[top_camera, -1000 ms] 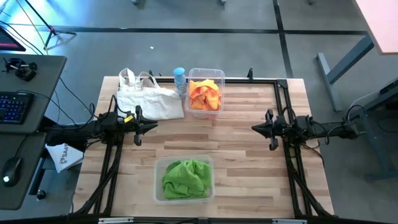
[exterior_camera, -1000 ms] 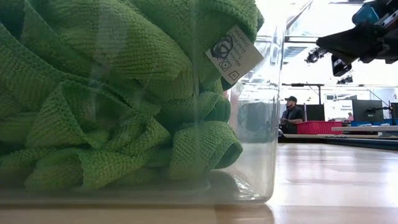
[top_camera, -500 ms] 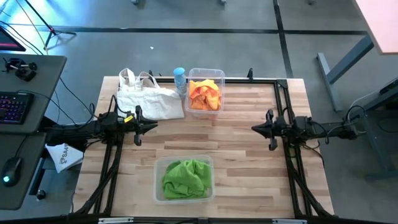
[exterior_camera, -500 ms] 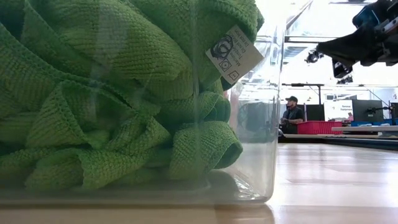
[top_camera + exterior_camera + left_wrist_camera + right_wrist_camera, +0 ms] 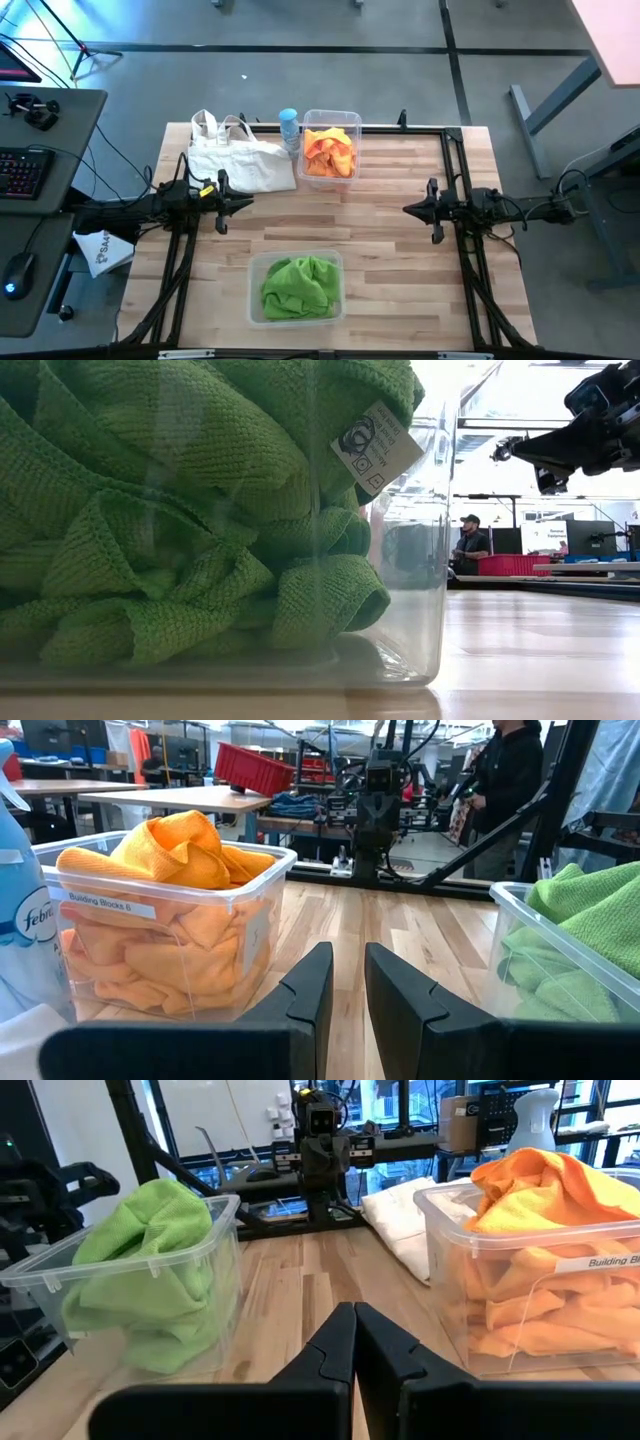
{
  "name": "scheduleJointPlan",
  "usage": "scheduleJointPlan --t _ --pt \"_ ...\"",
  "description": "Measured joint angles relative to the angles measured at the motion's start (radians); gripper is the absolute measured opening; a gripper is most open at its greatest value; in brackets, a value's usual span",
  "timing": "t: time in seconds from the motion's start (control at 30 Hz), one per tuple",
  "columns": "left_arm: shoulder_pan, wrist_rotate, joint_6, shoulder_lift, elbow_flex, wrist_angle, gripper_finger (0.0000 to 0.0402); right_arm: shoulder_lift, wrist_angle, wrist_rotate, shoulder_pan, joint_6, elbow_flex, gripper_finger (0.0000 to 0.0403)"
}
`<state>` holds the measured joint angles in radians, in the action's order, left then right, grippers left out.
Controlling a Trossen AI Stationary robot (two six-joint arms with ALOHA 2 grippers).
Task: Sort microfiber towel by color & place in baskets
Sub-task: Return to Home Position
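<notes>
Green towels (image 5: 297, 285) fill a clear bin (image 5: 256, 262) at the table's near edge; in the low view they (image 5: 180, 510) press against its wall (image 5: 420, 560). Orange towels (image 5: 330, 152) lie heaped in a second clear bin (image 5: 305, 118) at the far edge. My left gripper (image 5: 248, 203) hovers over the table's left side, open by a narrow gap (image 5: 348, 980). My right gripper (image 5: 406, 209) hovers over the right side, shut (image 5: 354, 1330) and holding nothing. Both point toward the table's middle, between the two bins.
A white canvas tote bag (image 5: 240, 160) lies at the far left of the table, with a blue spray bottle (image 5: 288, 125) standing between it and the orange bin. Bare wood lies between the two bins. A person (image 5: 468, 545) stands far back in the room.
My right gripper has tipped a little, its tip sinking slightly in the low view, while staying over the table's right side. The towels, bins and left arm have kept still.
</notes>
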<state>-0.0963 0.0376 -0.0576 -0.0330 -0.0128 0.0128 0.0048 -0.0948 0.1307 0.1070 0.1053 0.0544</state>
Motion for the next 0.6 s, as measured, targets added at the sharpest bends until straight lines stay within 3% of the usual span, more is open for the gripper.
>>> scheduleJointPlan --t 0.6 --pt "0.0 0.0 0.0 0.0 0.0 0.0 0.0048 0.0 0.0 0.0 0.0 -0.035 0.0 0.0"
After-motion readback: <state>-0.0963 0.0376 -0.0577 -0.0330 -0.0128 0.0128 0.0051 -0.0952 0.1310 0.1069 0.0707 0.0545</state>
